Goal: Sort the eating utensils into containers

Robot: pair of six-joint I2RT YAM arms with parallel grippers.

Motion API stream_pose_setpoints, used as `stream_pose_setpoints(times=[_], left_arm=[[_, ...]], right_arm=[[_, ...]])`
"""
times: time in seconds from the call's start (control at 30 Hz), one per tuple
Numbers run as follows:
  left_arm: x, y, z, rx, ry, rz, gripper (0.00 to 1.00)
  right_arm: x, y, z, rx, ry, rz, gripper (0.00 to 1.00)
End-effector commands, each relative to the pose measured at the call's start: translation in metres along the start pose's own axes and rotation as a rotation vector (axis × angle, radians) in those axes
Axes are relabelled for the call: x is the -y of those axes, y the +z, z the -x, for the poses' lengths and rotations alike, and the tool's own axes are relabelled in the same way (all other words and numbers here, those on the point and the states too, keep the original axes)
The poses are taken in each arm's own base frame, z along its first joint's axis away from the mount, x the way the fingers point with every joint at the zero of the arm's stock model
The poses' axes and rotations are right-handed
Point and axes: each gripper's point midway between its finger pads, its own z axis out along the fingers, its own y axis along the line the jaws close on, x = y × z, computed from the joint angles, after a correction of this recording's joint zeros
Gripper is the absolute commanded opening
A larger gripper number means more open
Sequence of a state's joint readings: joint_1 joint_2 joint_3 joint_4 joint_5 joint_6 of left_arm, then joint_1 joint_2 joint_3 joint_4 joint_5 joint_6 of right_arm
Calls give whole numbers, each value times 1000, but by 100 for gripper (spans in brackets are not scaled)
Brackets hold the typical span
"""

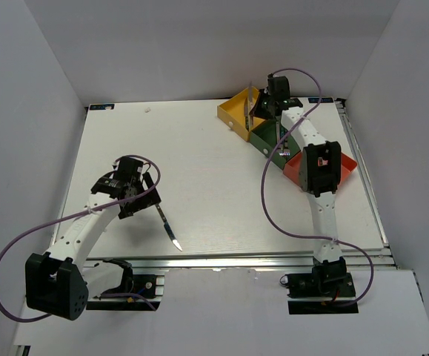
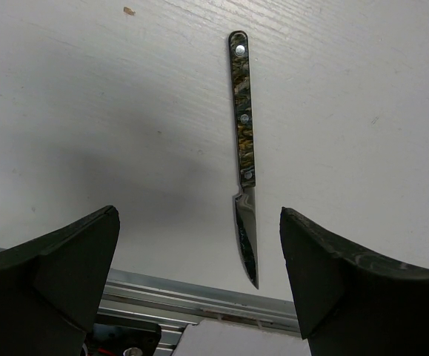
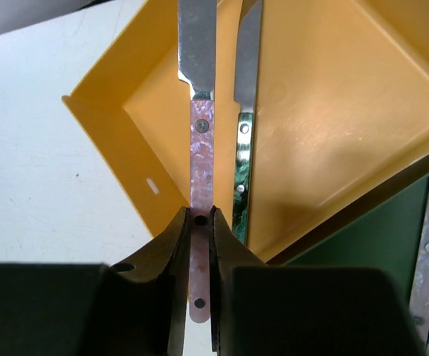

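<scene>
On a white table (image 1: 199, 170) walled in white, the right gripper (image 3: 198, 216) pinches a pink-handled silver knife (image 3: 201, 148) by its handle over the square yellow tray (image 3: 333, 133), beside a teal-handled knife (image 3: 241, 170) resting in it. It is best lowered flat, clear of the near wall, before release. The left gripper (image 2: 198, 222) (jaws spread wide, holding nothing) hovers over a dark mottled-handled knife (image 2: 244, 126) near the table's front edge.

No legible text or labels.
</scene>
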State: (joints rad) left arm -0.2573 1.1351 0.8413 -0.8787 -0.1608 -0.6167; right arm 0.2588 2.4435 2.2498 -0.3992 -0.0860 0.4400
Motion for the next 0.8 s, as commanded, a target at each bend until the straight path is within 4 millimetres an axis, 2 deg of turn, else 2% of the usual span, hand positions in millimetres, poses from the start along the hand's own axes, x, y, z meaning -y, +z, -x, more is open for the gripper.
stream_pose_setpoints(times=[0.0,0.03,0.1,0.13,0.2,0.23,0.3,0.33,0.43,0.47,0.5,0.53,0.57,0.63,0.67,0.7,0.73,0.77], left_arm=[[10,-10,16,48,4,-36,98],[10,-9,16,46,5,-36,98],[11,-7,16,40,4,-37,98],[12,-6,15,36,3,-42,98],[15,-4,14,28,0,-51,98],[16,-4,13,23,-4,-58,98],[18,-2,14,23,-6,-65,98],[19,-2,14,21,-7,-66,98],[17,5,12,6,-15,-45,98],[14,7,12,6,-16,-22,98],[12,10,10,-7,-21,-5,98],[10,15,6,-27,-19,15,98],[10,18,5,-36,-20,27,98],[9,26,1,-55,-20,66,98],[8,27,1,-58,-22,82,96],[9,29,1,-52,-25,100,94],[9,33,-2,-60,-24,110,92],[12,36,-2,-58,-25,107,91]], right_arm=[[-8,0,33,103,2,50,1],[-6,1,33,104,3,44,11],[-5,5,30,98,2,53,21],[-7,5,33,101,0,64,37],[-10,6,34,100,-5,74,56],[-14,2,40,110,-14,88,73],[-20,-6,49,129,-21,100,78],[-21,-10,53,140,-25,98,89],[-28,-35,73,183,-36,94,89],[-27,-40,67,163,-37,77,89],[-37,-63,80,190,-40,84,89],[-38,-74,79,188,-42,71,89],[-45,-94,69,160,-54,54,89],[-41,-113,57,151,-112,-40,89],[-59,-137,52,159,-149,-47,89],[-44,-136,18,76,-180,-107,89],[-41,-143,6,64,-194,-143,89],[-54,-164,-1,71,-209,-117,89]])
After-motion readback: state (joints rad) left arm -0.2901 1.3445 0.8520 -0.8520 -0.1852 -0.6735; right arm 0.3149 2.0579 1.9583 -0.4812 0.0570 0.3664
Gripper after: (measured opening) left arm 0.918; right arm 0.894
